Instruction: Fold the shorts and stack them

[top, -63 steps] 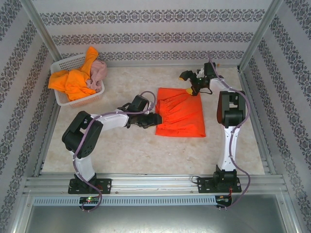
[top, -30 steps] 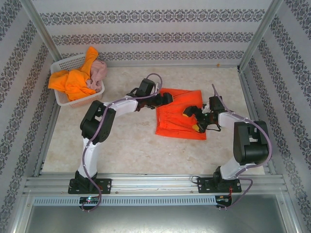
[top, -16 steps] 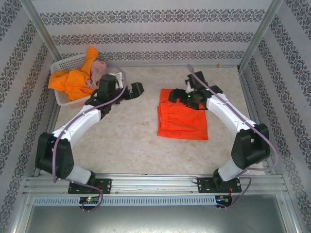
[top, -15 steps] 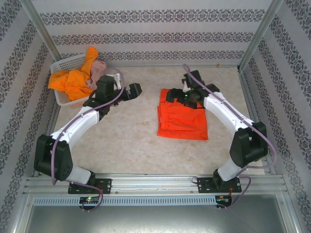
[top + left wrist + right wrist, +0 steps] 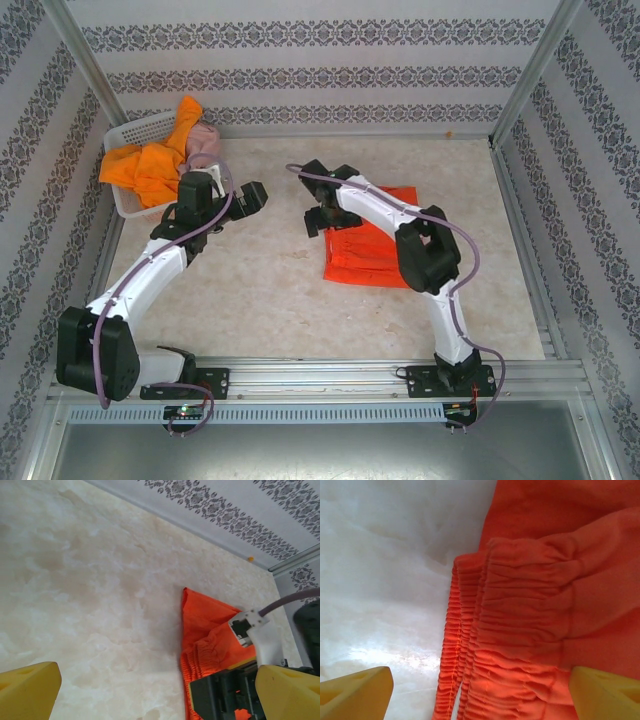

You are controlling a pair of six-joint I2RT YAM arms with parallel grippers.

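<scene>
Folded red-orange shorts (image 5: 368, 260) lie flat on the table, right of centre. My right gripper (image 5: 318, 218) hovers open over their left edge; in the right wrist view the gathered waistband (image 5: 520, 630) lies below and between the spread yellow fingertips (image 5: 355, 692). My left gripper (image 5: 250, 195) is open over bare table to the left, apart from the cloth, and its wrist view shows the red-orange shorts (image 5: 207, 630) with the right gripper's black body on them. Bright orange shorts (image 5: 150, 165) and dusty pink shorts (image 5: 205, 142) are heaped in the basket.
The white mesh basket (image 5: 140, 126) sits at the back left corner against the patterned wall. Metal frame posts stand at both back corners. The marble-look tabletop (image 5: 270, 300) stretches bare in front of the folded shorts.
The left arm has drawn back from the red-orange shorts toward the basket. The right gripper has swung from the shorts' top edge to their left edge. The shorts have stayed folded.
</scene>
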